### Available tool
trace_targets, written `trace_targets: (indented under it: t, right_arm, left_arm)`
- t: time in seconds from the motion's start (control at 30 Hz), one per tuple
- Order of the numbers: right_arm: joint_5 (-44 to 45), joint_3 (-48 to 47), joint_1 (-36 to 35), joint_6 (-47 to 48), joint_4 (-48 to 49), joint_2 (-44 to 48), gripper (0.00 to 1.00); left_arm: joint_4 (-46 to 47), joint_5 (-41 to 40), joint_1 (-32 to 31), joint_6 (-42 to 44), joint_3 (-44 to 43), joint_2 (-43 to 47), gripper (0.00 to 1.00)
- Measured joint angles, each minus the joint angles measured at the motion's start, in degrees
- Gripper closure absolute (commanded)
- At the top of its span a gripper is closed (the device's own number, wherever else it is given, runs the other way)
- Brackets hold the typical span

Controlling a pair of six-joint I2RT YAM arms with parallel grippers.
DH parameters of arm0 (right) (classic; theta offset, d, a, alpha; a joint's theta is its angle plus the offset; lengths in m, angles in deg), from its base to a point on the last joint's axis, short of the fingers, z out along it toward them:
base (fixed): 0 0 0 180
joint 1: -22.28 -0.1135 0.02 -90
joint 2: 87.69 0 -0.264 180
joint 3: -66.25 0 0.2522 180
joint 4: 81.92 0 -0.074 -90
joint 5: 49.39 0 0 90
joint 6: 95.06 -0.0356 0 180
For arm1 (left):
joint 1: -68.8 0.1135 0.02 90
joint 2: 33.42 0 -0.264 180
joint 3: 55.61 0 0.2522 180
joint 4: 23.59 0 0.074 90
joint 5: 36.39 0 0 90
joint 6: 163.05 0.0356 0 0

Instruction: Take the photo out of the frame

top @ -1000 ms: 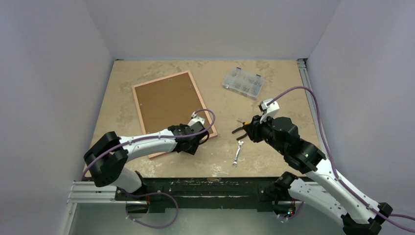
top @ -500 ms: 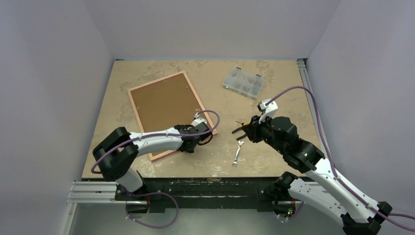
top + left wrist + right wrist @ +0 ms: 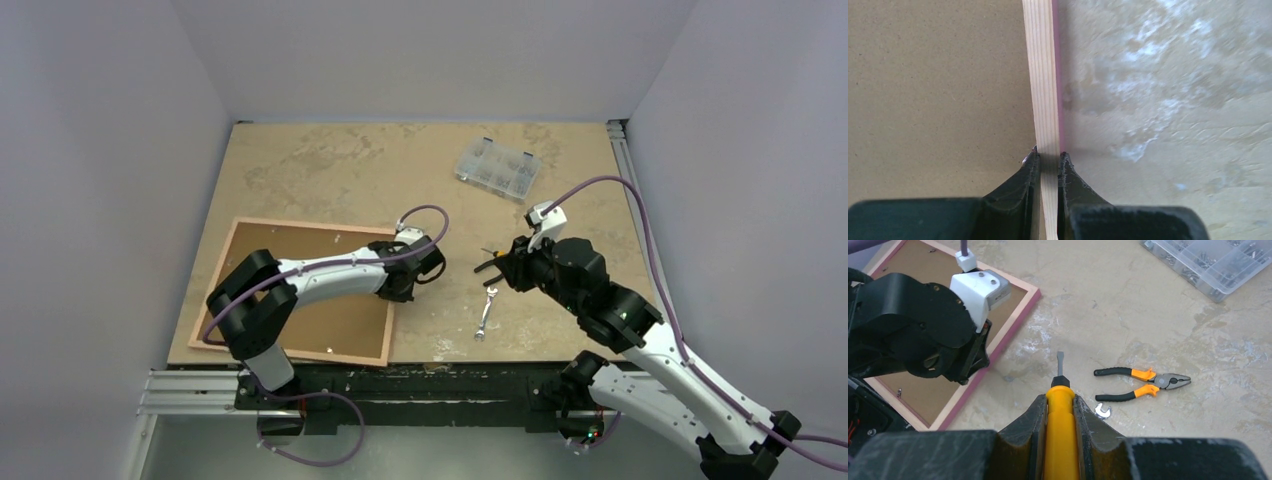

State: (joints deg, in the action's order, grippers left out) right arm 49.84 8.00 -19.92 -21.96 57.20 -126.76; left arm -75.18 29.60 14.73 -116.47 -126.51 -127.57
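Observation:
The pink frame (image 3: 310, 226) lies face down at the table's near left, its brown backing board (image 3: 320, 320) up. The photo itself is hidden under that board. My left gripper (image 3: 1049, 156) is shut on the frame's right rail (image 3: 1040, 75), one finger on the backing board (image 3: 938, 90) side and the other on the pink outer side. In the top view the left gripper (image 3: 400, 288) sits at the frame's right edge. My right gripper (image 3: 1060, 400) hovers right of the frame, shut on a yellow-handled screwdriver (image 3: 1060, 440) that points toward the left arm.
Orange-and-black pliers (image 3: 1143, 381) and a small wrench (image 3: 486, 312) lie on the table under the right gripper (image 3: 497, 265). A clear parts box (image 3: 498, 168) stands at the back right. The frame's near edge runs along the table's front edge.
The left gripper has closed on the frame's rail. The frame has swung from the back-left middle to the near left corner. The right arm has not moved.

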Motion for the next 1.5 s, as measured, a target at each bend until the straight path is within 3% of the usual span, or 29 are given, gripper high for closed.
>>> trace_targets:
  t: [0.3, 0.4, 0.67, 0.73, 0.97, 1.2, 1.5]
  right_arm:
    - [-0.2, 0.0, 0.0, 0.0, 0.1, -1.4, 1.0]
    - [-0.2, 0.0, 0.0, 0.0, 0.0, -2.4, 1.0]
    - [0.3, 0.0, 0.0, 0.0, -0.7, -3.4, 1.0]
    - [0.3, 0.0, 0.0, -0.1, -0.7, -3.7, 1.0]
    - [-0.2, -0.7, 0.0, -0.4, -2.3, -6.5, 1.0]
    - [-3.3, -5.0, 0.0, 1.1, -3.0, -14.4, 1.0]
    - [-7.6, -12.5, -10.5, 2.6, -4.1, -31.6, 1.0]
  left_arm:
    - [0.5, 7.0, 0.3, -2.1, -18.5, -14.0, 1.0]
    - [3.1, 10.0, 0.5, -2.1, -21.0, -16.0, 0.97]
    - [9.9, 17.0, 1.3, -2.3, -15.9, -12.2, 0.38]
    - [11.0, 18.5, 1.3, -2.1, -13.3, -9.0, 0.31]
    - [13.2, 20.3, 1.8, 0.0, -6.8, 6.2, 0.3]
    - [14.6, 19.7, 5.6, 0.8, 7.3, 21.5, 0.31]
    - [14.8, 19.9, 8.4, -1.2, 24.5, 33.0, 0.33]
